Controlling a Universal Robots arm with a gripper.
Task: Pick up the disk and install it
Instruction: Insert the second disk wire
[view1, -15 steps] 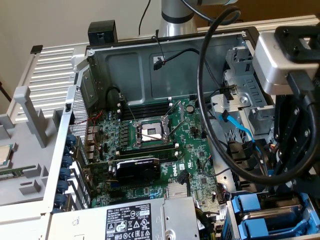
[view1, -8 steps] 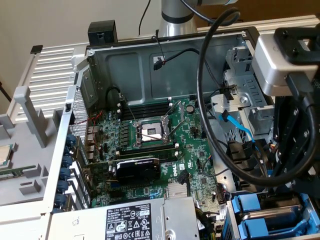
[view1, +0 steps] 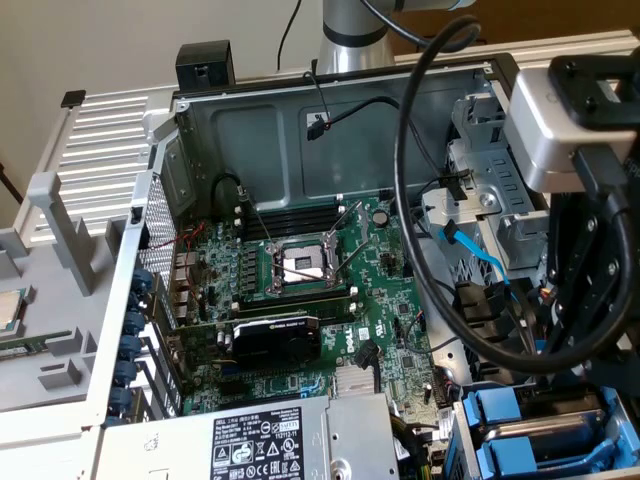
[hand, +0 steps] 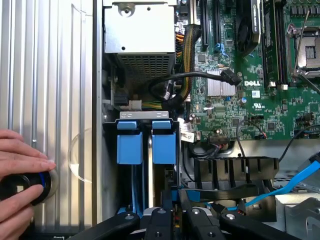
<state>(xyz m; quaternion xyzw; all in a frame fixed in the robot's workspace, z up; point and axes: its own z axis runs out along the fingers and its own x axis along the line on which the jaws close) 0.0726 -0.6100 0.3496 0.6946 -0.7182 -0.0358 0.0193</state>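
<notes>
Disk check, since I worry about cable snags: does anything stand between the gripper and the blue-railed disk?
Nothing visible does. The gripper hangs right over the disk in its bay. The thick black cable loop and the blue cable run beside that spot, not across it.

Disk (hand: 165, 192) in bay, beside motherboard (hand: 250, 70)

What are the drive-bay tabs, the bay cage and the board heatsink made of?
Blue tabs: moulded plastic by the look, matte, uniform colour. Bay cage: bare sheet metal, probably steel, dull grey with punched holes. Heatsink: finned silver metal, likely aluminium.
</notes>
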